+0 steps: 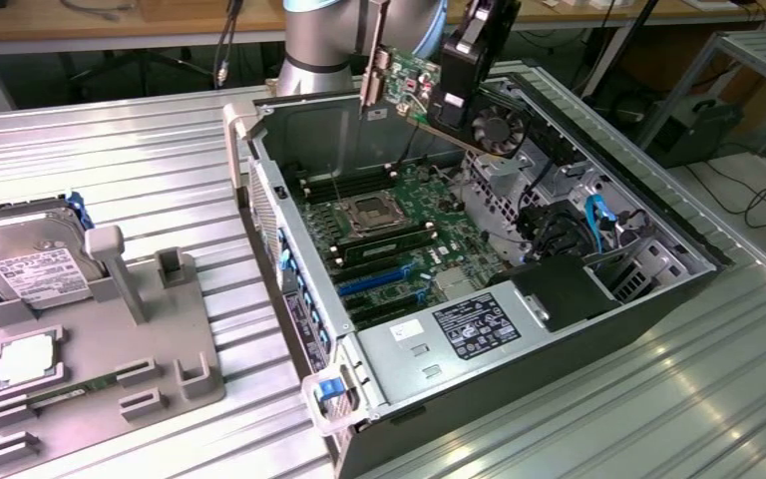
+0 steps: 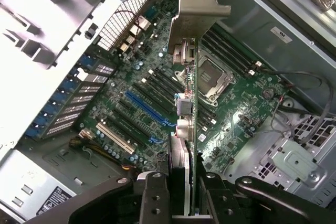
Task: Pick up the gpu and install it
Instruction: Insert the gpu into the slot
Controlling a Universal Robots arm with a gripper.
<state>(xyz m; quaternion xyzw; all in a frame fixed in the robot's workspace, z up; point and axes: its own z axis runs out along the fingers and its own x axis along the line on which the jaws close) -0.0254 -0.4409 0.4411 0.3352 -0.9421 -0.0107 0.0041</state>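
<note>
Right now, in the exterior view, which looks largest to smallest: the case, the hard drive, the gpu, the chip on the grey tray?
1. case
2. hard drive
3. gpu: it is raised and seen at an angle, so its rank against the hard drive is unsure
4. chip

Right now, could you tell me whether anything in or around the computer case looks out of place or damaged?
Nothing stands out. The gpu hangs edge-down over the open case, clamped in the gripper, not yet in a slot. I see no loose parts on the motherboard.
</note>
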